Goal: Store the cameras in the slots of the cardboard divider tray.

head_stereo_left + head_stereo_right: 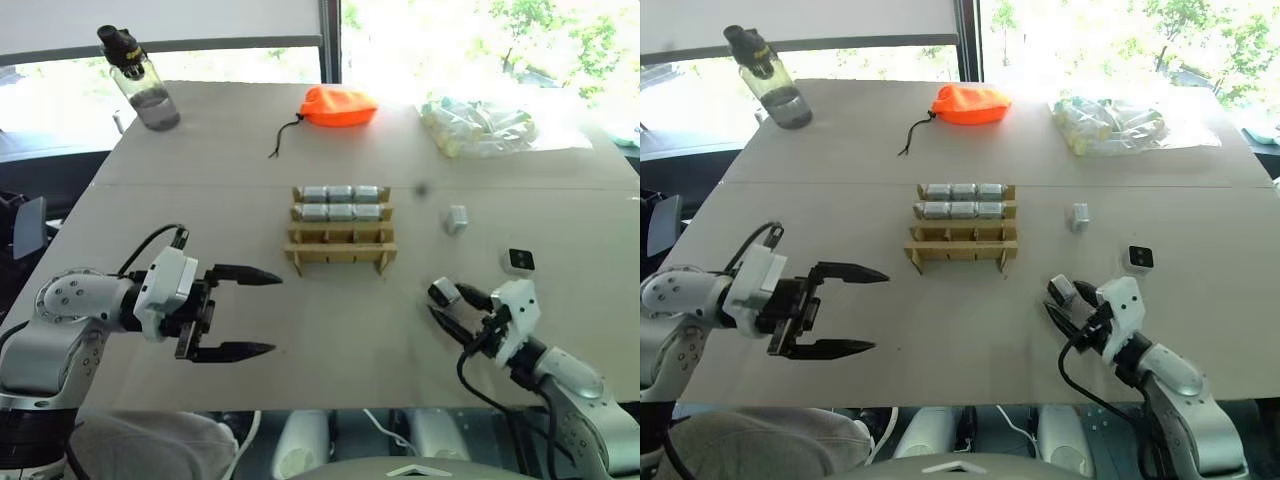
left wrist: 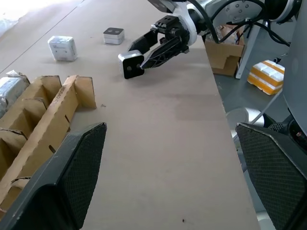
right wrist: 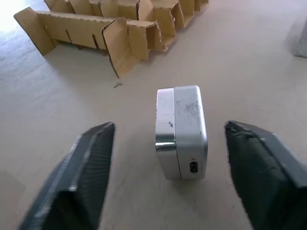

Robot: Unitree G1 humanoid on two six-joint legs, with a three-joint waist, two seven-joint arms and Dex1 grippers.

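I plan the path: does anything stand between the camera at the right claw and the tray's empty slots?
Nothing visible does. Bare table lies between the camera and the cardboard divider tray, whose one near row is empty; its two far rows hold other cameras.

Robot test room in an office-like building. A pale tabletop (image 1: 250, 330) is standing before large windows (image 1: 480, 30) that are letting in daylight from green trees. A water bottle (image 1: 140, 75), an orange pouch (image 1: 338, 106) and a clear bag of tubes (image 1: 478, 125) are lying along its far edge. Cardboard boxes (image 2: 223, 50) are sitting on the floor beside it.
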